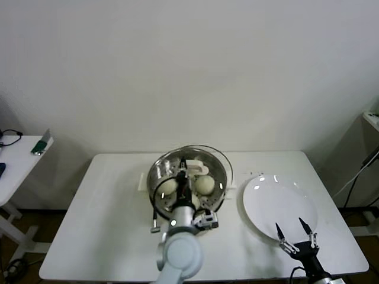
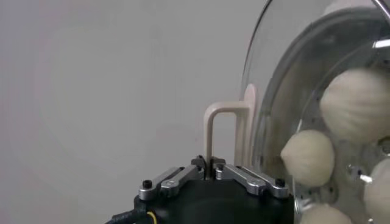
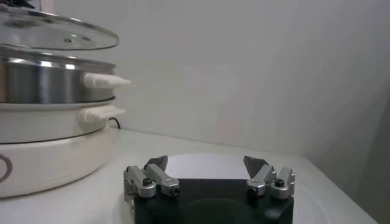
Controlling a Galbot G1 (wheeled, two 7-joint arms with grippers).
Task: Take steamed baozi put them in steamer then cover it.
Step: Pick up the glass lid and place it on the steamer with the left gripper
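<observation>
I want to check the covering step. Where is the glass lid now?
In the head view the cover hangs just above the steamer at the table's middle, held by its handle in the shut left gripper.

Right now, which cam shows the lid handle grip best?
Left wrist view: the left gripper is shut on the lid handle, seen close up. In the head view the arm hides most of the handle. The right wrist view shows only the lid's rim.
</observation>
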